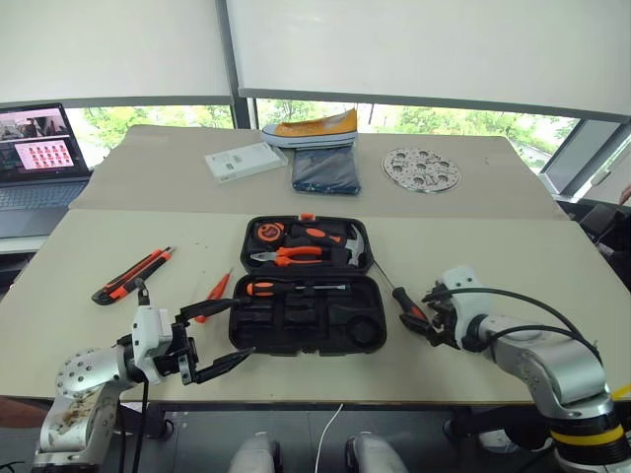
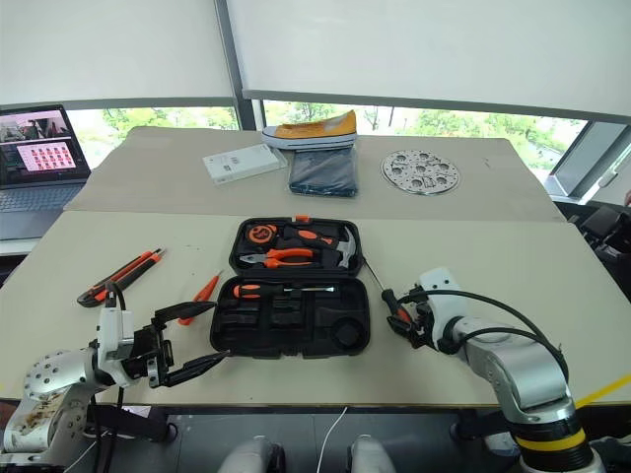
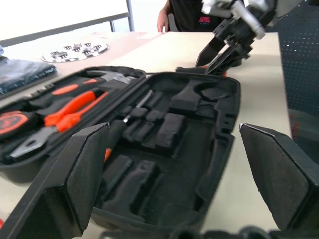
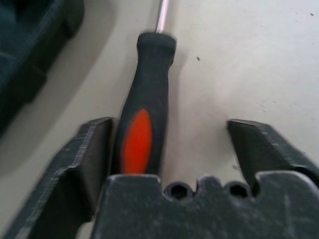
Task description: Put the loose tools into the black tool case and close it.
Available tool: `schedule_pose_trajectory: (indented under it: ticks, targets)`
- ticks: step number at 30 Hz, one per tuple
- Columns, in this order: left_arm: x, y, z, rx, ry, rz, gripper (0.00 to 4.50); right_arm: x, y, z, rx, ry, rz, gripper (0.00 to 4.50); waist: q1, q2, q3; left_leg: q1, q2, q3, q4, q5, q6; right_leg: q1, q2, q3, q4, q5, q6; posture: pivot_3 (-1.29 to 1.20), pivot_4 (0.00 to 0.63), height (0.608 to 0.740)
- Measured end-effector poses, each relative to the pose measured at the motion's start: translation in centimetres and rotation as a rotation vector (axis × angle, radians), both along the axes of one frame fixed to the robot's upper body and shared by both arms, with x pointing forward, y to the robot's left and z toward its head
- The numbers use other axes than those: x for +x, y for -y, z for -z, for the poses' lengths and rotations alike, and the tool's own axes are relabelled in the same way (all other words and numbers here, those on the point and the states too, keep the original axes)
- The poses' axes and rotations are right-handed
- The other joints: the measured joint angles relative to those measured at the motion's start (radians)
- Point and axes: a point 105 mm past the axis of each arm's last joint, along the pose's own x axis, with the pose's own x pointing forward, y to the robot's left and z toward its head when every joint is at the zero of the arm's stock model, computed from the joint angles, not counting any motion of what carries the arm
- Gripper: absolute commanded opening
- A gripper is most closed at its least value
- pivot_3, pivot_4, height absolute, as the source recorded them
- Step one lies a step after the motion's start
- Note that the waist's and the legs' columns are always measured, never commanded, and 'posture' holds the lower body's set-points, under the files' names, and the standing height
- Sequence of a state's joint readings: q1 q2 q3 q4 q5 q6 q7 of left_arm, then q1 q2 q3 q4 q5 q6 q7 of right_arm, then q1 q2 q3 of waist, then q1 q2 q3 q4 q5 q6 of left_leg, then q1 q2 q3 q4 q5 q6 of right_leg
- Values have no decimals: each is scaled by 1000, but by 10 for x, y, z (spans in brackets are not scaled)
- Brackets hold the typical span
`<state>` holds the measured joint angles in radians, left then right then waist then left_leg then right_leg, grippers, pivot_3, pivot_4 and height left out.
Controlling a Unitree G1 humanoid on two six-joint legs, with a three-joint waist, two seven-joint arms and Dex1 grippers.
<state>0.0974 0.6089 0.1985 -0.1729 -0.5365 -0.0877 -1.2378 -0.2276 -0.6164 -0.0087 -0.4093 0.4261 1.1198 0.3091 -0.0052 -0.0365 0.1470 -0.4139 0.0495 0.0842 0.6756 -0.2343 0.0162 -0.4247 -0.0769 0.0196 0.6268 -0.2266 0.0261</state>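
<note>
The black tool case [image 1: 380, 317] lies open in the middle of the table; its far half holds a tape measure, pliers and a hammer, and one black-and-orange screwdriver [image 1: 294, 288] lies in the near half. An orange-and-black utility knife [image 1: 131, 275] and a slim orange screwdriver [image 1: 212, 296] lie left of the case. To its right lies another black-and-orange screwdriver [image 1: 399, 296]. My right gripper [image 4: 169, 129] is open astride its handle [image 4: 144, 114], one finger against it. Open and holding nothing, my left gripper [image 1: 242, 325] hovers at the case's near left corner.
A laptop [image 1: 37, 158] stands at the far left. On the far table are a white box [image 1: 245, 161], a shoe [image 1: 311, 130] on a dark folded cloth [image 1: 325, 169], and a round metal disc [image 1: 421, 169]. A person [image 3: 172, 15] stands beyond the table.
</note>
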Motion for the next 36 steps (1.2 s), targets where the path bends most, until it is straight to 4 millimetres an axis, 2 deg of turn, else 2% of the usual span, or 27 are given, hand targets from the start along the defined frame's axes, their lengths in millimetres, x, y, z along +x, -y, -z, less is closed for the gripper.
schedule_pose_trajectory:
  ticks: [5, 10, 13, 15, 17, 19, 21, 24, 26, 29, 33, 36]
  targets:
    - [-2, 2, -2, -13, 2, 6, 4500, 6, 0, 1, 38, 48, 90, 1050, 0, 0, 0, 0, 0, 0, 2, 1, 0, 0, 0, -1, 0, 0, -1, 0, 150, 740]
    - [-1, 5, -11, -44, 12, -5, 4500, 12, 13, -6, 67, 182, 218, 1037, -2, 0, 0, 0, 0, 0, 2, 1, 0, 0, 0, 0, 1, 1, 2, 0, 150, 740]
    - [3, 5, -15, -78, 14, -42, 4500, 17, 20, -23, 45, 308, 211, 1037, -7, 0, 0, 0, 0, 0, 2, 1, 0, 0, 0, 0, 1, 2, 1, 0, 150, 740]
    - [6, 1, -17, -100, 12, -92, 4500, 25, 20, -43, 23, 417, 104, 1037, -10, 1, 1, 0, 0, 1, 2, 1, 0, 0, 0, 0, 1, 2, 2, 0, 150, 740]
    - [9, -6, -19, -117, 12, -146, 4500, 31, 5, -67, 7, 517, -98, 1037, -20, 1, 1, 3, 1, 0, 1, 1, 0, 0, 1, 1, 0, 1, 3, 0, 150, 740]
    - [10, -14, -20, -135, 12, -203, 4500, 32, -26, -87, -26, 580, -405, 1037, -32, 1, 1, 6, 2, 0, 1, 1, 0, 2, 2, 1, 2, -2, 5, 0, 150, 740]
    - [12, -21, -22, -141, 20, -248, 4500, 29, -55, -94, -42, 578, -647, 1037, -34, 0, 1, 7, 2, 0, 0, 1, 0, 3, 3, 0, 3, -2, 3, 0, 150, 740]
    - [13, -25, -22, -143, 19, -275, 4500, 27, -81, -86, -61, 507, -842, 1037, -32, 0, 1, 7, 2, 0, 0, 1, 0, 2, 3, 0, 4, 1, -3, 0, 150, 740]
    - [14, -27, -21, -142, 15, -292, 4500, 25, -100, -72, -104, 429, -971, 1037, -25, 0, 2, 6, 2, 1, 0, 1, 0, 1, 2, -1, 3, 1, -4, 0, 150, 740]
    - [15, -27, -21, -145, 18, -301, 4500, 18, -119, -55, -159, 347, -1096, 1037, -12, 0, 2, 4, 1, 1, 0, 0, 0, 1, 0, -1, 3, 1, -3, 0, 150, 740]
    - [14, -27, -18, -148, 10, -322, 4500, 17, -123, -36, -222, 241, -1125, 1037, -3, 0, 2, 2, 1, 1, 0, 0, -1, 0, -1, -2, 2, 1, -2, 0, 150, 740]
    - [11, -27, -13, -137, -9, -323, 4500, 20, -126, -32, -205, 211, -1096, 1037, -6, 0, 2, 2, 1, 2, 0, 0, -1, -1, 0, -3, 2, 1, -3, 0, 150, 740]
